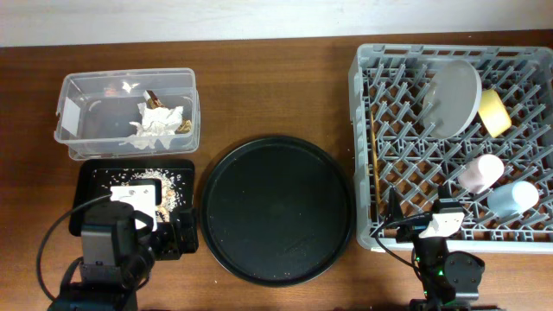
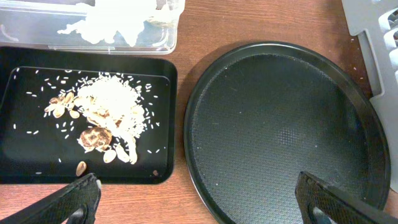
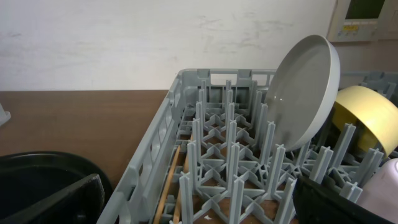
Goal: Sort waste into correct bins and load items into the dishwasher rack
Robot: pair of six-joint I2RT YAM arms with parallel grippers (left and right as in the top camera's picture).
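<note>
The grey dishwasher rack [image 1: 366,155] at the right holds the pale grey plate [image 1: 455,97] on edge, the yellow bowl [image 1: 494,112], the pink cup [image 1: 479,173], the light blue cup [image 1: 513,199] and the chopsticks [image 1: 376,151]. The clear tub [image 1: 82,108] holds the white tissue [image 1: 155,125]. The shallow black tray [image 1: 95,177] holds food bits [image 2: 102,115]. My left gripper [image 2: 199,200] is open and empty over the right side of the shallow tray. My right gripper [image 3: 199,202] is open and empty at the rack's front left corner.
A large round black tray [image 1: 276,207] lies between the shallow tray and the rack. Bare wood table runs along the back. The rack's tines are just ahead of my right gripper, with the plate [image 3: 305,93] and the bowl [image 3: 364,118] beyond.
</note>
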